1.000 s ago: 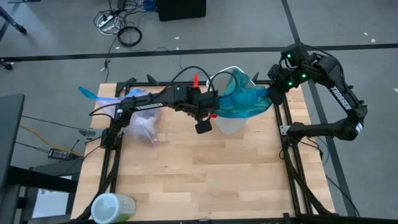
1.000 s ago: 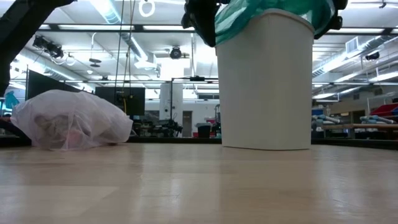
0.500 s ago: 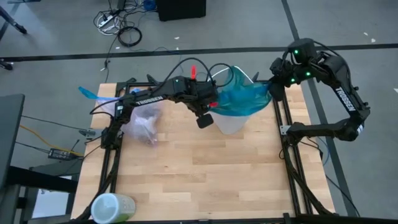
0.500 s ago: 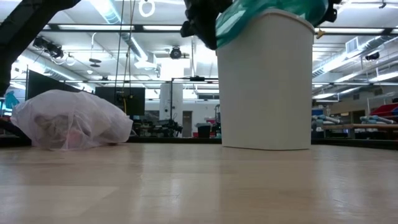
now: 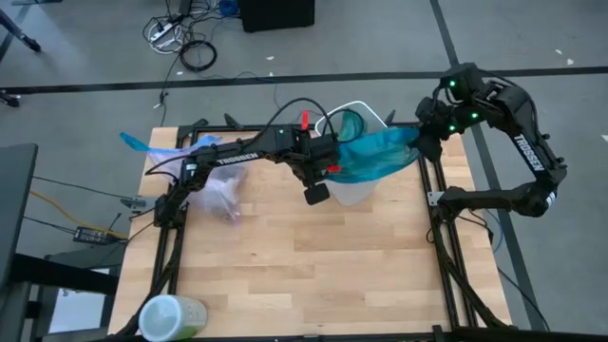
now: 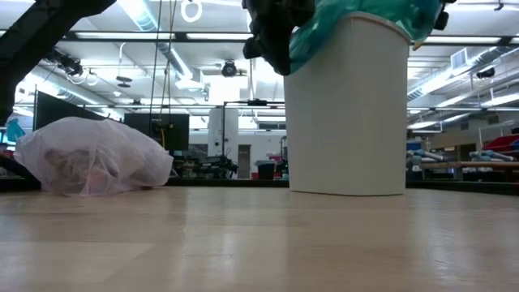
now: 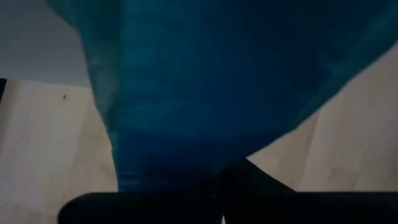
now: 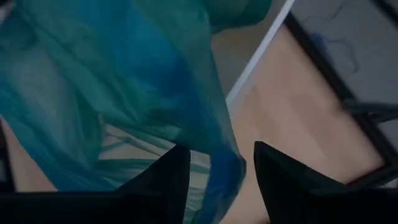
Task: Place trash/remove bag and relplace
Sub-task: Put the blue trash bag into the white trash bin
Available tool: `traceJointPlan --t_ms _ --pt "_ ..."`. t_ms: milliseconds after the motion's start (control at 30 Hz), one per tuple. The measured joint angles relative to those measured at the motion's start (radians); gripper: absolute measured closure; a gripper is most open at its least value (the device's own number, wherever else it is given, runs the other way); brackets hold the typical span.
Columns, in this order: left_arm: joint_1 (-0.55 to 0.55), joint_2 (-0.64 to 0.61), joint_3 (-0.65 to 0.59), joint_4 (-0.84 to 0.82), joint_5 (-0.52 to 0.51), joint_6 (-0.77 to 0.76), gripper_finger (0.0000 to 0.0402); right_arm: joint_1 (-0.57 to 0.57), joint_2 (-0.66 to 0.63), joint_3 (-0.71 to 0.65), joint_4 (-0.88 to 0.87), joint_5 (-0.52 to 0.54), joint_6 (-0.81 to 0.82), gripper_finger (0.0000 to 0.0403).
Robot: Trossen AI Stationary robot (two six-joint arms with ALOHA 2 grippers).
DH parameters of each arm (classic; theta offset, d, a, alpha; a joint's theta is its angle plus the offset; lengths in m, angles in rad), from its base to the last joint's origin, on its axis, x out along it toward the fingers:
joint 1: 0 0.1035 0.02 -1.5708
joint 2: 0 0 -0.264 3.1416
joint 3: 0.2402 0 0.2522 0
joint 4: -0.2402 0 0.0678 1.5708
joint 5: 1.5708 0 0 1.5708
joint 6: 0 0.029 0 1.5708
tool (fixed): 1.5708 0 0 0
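A translucent teal-green bag (image 5: 375,152) (image 6: 365,16) is spread over the top of a white bin (image 5: 351,193) (image 6: 345,105) that stands at the table's far right. My left gripper (image 5: 325,163) (image 7: 222,186) is shut on the teal bag's left side. My right gripper (image 5: 421,142) (image 8: 217,149) is at its right end, fingers parted around the film. The pale pink-lavender bag (image 5: 220,190) (image 6: 93,154) lies filled on the table at the far left. Dim scraps show through its film. My left gripper pinches the teal bag's left rim part (image 7: 186,168) between both fingers, beside the bin, just below its left rim. The film spreads away from the fingers toward the other arm. My right gripper has a bunched strip of the bag's right end (image 8: 217,174) running between its parted fingers and lying against one finger (image 8: 177,177). Whether it is pinched, I cannot tell.
A green-lidded container (image 5: 171,316) lies at the table's near left corner. Black frame rails (image 5: 439,218) run along the table's left and right edges. Bare wood (image 5: 304,256) fills the near half of the table.
My left gripper swung a little toward the far edge, then back and slightly to the right, carrying the teal bag's left rim with it. The bag now sits lower over the bin's left rim, and its mouth shows at the far side. My right gripper shifted slightly.
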Motion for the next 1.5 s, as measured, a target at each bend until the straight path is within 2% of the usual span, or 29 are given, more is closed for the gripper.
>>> traceJointPlan --t_ms 100,233,367,567,600,733,900,1133,1300,1500 --pt "0.0 0.003 0.0 -0.002 0.0 -0.006 0.0398 0.002 -0.014 0.001 0.027 0.028 -0.005 0.0237" --pt "0.0 0.003 0.0 0.003 0.0 -0.008 0.0398 0.002 0.02 0.0 -0.035 0.056 -0.038 0.0236" --pt "0.0 0.003 0.0 0.019 0.0 -0.008 0.0398 -0.015 0.047 0.0 -0.01 0.067 -0.03 0.024" --pt "0.0 0.001 -0.011 0.035 -0.007 -0.008 0.0398 -0.024 0.093 0.0 0.026 0.165 0.032 0.0246" --pt "0.0 0.001 -0.02 0.037 -0.008 -0.008 0.0398 -0.024 0.101 0.0 0.027 0.159 0.032 0.0247" --pt "0.0 0.002 -0.058 0.027 -0.008 -0.008 0.0398 -0.029 0.109 0.0 0.032 0.014 -0.018 0.0247" --pt "0.0 0.002 -0.114 0.027 -0.008 -0.008 0.0398 -0.035 0.08 0.0 0.043 0.087 -0.078 0.0249" --pt "0.0 0.002 -0.122 0.061 -0.008 0.011 0.0398 -0.044 0.027 0.0 0.172 0.075 -0.113 0.0248" --pt "0.0 0.002 -0.121 0.095 -0.008 0.007 0.0398 -0.046 0.024 0.001 0.174 0.083 -0.107 0.0248" --pt "-0.014 0.002 -0.026 0.077 0.019 -0.006 0.0398 -0.05 0.04 0.001 0.112 0.097 -0.105 0.025"
